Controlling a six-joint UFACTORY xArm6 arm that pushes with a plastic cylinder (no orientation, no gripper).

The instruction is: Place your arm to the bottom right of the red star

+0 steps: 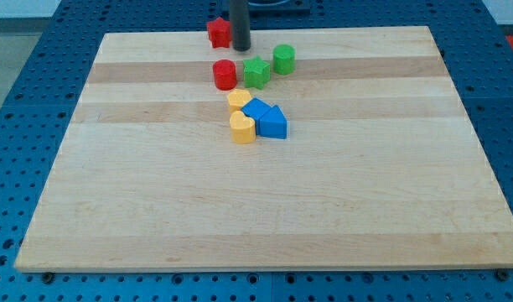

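Observation:
The red star [218, 32] sits at the view's top edge of the wooden board [156, 210], left of centre. My tip [240, 48] is on the board just to the right of and slightly below the star, very close to it. A red cylinder [225, 74] lies below the tip. The rod runs up out of the view's top.
A green star-like block [256, 72] and a green cylinder [283, 59] lie right of the red cylinder. Lower down are a yellow block [238, 100], a yellow heart [242, 127], a blue block [256, 109] and a blue triangle-like block [274, 123], bunched together.

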